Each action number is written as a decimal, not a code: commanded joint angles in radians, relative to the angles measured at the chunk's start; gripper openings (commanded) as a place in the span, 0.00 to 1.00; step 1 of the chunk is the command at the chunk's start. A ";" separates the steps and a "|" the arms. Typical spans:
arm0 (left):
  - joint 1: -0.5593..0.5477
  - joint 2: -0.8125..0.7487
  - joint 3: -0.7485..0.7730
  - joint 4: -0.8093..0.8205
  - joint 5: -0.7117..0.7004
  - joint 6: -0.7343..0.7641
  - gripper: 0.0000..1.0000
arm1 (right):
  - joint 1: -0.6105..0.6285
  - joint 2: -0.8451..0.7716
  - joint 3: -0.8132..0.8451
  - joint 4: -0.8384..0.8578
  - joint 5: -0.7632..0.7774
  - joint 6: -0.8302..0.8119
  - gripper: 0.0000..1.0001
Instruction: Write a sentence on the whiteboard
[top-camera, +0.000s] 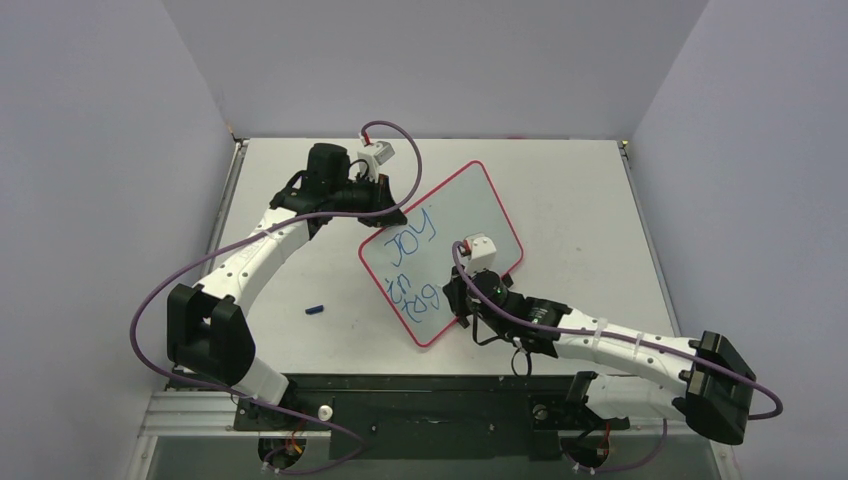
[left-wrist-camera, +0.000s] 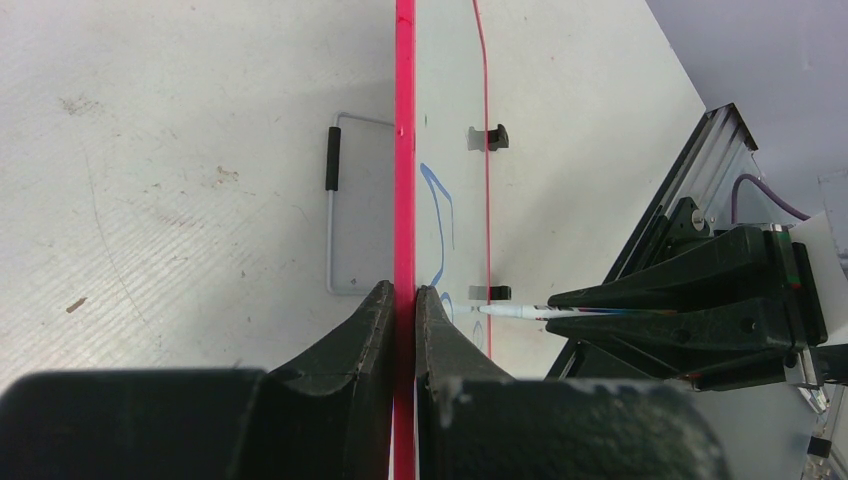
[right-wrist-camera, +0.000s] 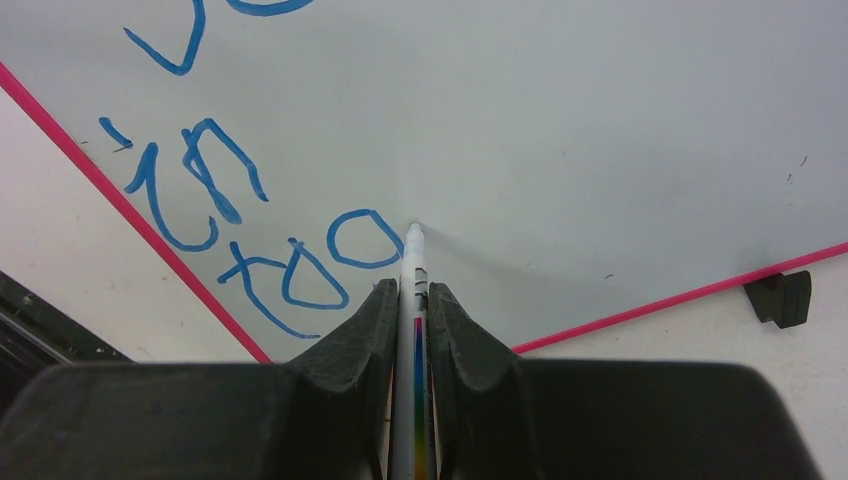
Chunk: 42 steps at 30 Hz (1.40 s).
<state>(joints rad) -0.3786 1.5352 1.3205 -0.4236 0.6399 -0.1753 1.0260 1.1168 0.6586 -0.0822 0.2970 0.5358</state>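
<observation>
The whiteboard (top-camera: 452, 228), white with a thin red-pink frame, lies tilted in the middle of the table with blue letters (top-camera: 412, 270) on its near-left part. My left gripper (top-camera: 392, 212) is shut on the board's far-left edge; in the left wrist view its jaws pinch the red frame (left-wrist-camera: 404, 150) of the whiteboard (left-wrist-camera: 455, 110). My right gripper (right-wrist-camera: 412, 290) is shut on a white marker (right-wrist-camera: 412, 262) with a rainbow stripe. The marker's tip touches the whiteboard (right-wrist-camera: 560, 130) just right of the last blue letter (right-wrist-camera: 362, 238). That marker (left-wrist-camera: 515, 311) also shows in the left wrist view.
A small blue cap (top-camera: 315, 310) lies on the table left of the board. Two black feet stick out past the board's frame, and a wire stand (left-wrist-camera: 333, 205) shows beside it. The black rail (top-camera: 420, 385) runs along the table's near edge.
</observation>
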 joint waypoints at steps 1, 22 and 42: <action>0.001 -0.014 0.020 0.051 -0.032 0.048 0.00 | -0.007 0.014 -0.004 0.065 -0.001 0.002 0.00; 0.001 -0.014 0.020 0.049 -0.030 0.050 0.00 | -0.049 0.051 0.059 0.029 0.015 -0.020 0.00; 0.001 -0.015 0.020 0.048 -0.029 0.050 0.00 | -0.034 0.073 0.085 0.042 -0.036 -0.029 0.00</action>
<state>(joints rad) -0.3779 1.5356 1.3205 -0.4232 0.6258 -0.1707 0.9878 1.1725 0.7147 -0.0883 0.2939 0.5056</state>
